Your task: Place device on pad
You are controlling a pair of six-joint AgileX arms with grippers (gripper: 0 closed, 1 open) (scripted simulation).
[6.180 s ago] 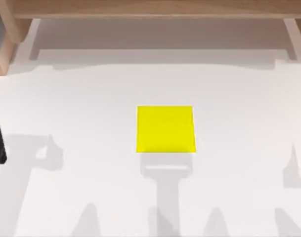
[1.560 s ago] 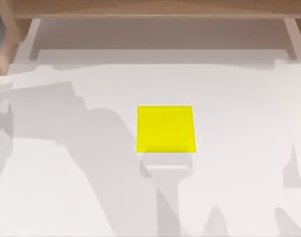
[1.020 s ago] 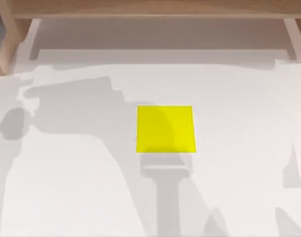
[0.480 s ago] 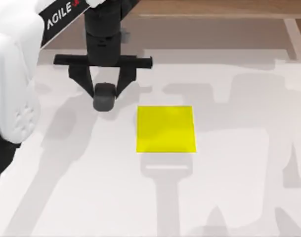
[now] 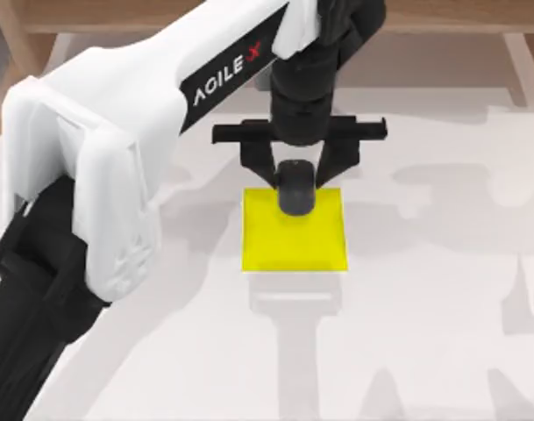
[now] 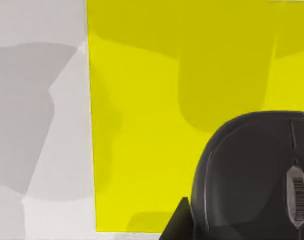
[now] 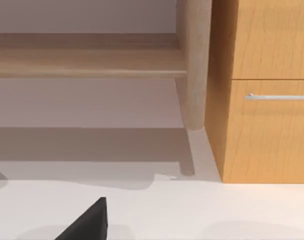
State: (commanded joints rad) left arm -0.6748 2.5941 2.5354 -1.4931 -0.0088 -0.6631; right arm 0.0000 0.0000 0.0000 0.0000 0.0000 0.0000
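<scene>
One arm is at work: the left arm, white with black joints, reaches in from the top view's left and crosses the white bench (image 5: pixel 442 289) toward its middle. Its gripper (image 5: pixel 297 180) hangs over the far edge of the pad (image 5: pixel 293 241), a flat, bright yellow square lying near the centre of the bench. The two black fingers (image 5: pixel 259 165) are clamped on the device (image 5: pixel 297 187), a small dark rounded oval like a computer mouse, one finger on each side of it.

From above, the device overlaps the pad's far edge, roughly midway along that edge. Whether it touches the pad or is held just above it cannot be told.

From the left wrist camera, the device (image 6: pixel 254 180) appears close up over the yellow pad (image 6: pixel 142 125), with grey shadow on the yellow just beyond it.

From the right wrist camera, a wooden cabinet (image 7: pixel 269 90) with a drawer handle stands at the bench's edge.
</scene>
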